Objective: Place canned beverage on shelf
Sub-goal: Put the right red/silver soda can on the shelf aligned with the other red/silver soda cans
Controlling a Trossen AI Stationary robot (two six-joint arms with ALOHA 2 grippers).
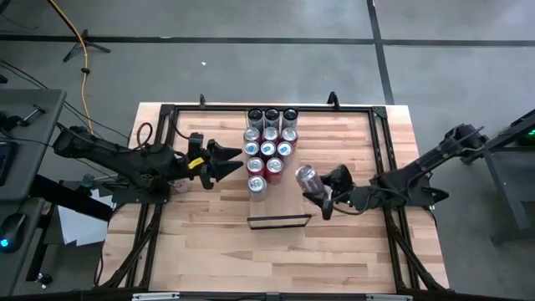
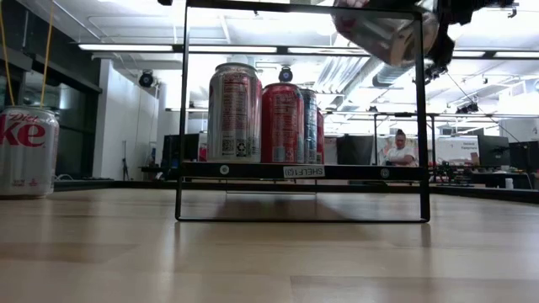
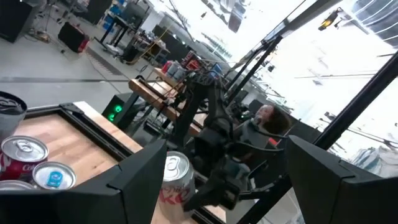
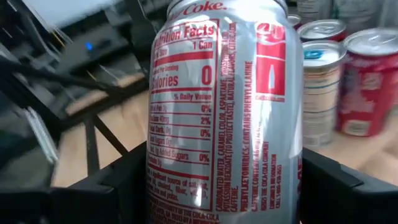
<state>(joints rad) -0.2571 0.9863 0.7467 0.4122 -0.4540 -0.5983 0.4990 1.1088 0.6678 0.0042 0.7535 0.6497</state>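
My right gripper [image 1: 318, 192] is shut on a silver Diet Coke can [image 1: 307, 177], held tilted in the air just right of the group of cans. In the low view this can [image 2: 383, 34] shows high up at the top right corner of the shelf's black frame. The shelf [image 1: 278, 221] stands near the table's middle; its board [image 2: 295, 171] sits within the frame above the tabletop. My left gripper [image 1: 234, 165] is open and empty, left of the group of cans, pointing right. My right gripper pinches the can's side wall [image 4: 186, 186] between its two fingers [image 4: 118, 180], one on each opposite side, on the half toward the can's base. The fingers come from the table's right. The can is lifted clear and tilted, its top toward the far left.
Several red and silver cans [image 1: 269, 144] stand in rows on the shelf. Another Diet Coke can [image 2: 25, 151] stands at the left, under my left arm [image 1: 178, 185]. A black frame [image 1: 376, 117] runs around the tabletop. A person [image 2: 399, 148] sits far behind.
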